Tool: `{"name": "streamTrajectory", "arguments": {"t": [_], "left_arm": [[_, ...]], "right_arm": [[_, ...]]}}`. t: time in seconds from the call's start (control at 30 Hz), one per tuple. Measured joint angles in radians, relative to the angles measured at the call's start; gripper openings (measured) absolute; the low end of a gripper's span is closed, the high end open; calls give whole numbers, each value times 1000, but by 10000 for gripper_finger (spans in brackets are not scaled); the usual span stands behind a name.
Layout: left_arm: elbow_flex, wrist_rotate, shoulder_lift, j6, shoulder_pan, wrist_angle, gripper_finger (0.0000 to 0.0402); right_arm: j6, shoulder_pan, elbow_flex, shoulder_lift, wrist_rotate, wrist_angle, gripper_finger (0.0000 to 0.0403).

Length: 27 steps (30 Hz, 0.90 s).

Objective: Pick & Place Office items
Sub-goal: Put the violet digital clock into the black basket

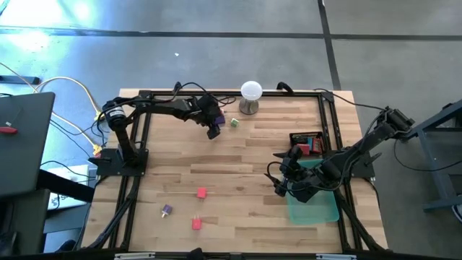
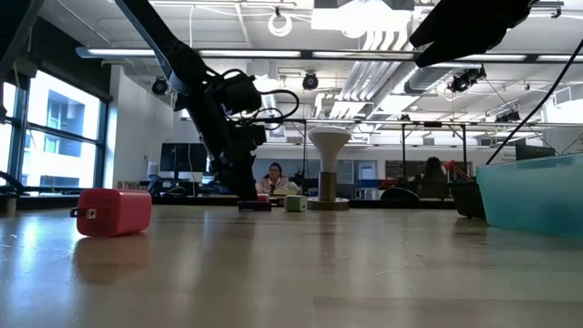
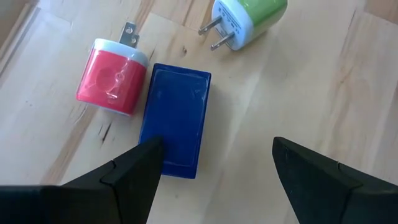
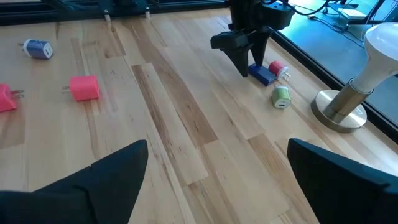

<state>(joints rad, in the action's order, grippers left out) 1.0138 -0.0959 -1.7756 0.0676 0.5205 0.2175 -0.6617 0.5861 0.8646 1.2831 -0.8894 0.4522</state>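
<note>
The left arm reaches from its base at the left edge of the surface [image 1: 238,162] along the far edge toward the middle, its wrist bent down so the left gripper [image 1: 214,131] points at the wood, fingers spread apart and holding nothing. The right arm comes from the right edge and is held high. The right gripper [image 1: 281,189] has wide fingers and is empty.

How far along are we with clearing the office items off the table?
Done: several items sit in the black bin by the green tray. In hand: nothing yet; the open left hand hovers over the blue block, beside the red plug and green plug. Left: those three, plus the pink plug, another red one and the purple plug. The right hand waits open by the tray.
</note>
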Motion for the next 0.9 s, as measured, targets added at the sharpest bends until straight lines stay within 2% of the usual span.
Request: {"name": "streamTrajectory", "arguments": {"t": [0.57,0.9], "left_arm": [[-2,9,0,-12,-24,-1,294],[-1,5,2,-55,-86,88,294]], "right_arm": [[0,0,0,0,2,0,374],[-1,0,0,0,4,0,374]]}}
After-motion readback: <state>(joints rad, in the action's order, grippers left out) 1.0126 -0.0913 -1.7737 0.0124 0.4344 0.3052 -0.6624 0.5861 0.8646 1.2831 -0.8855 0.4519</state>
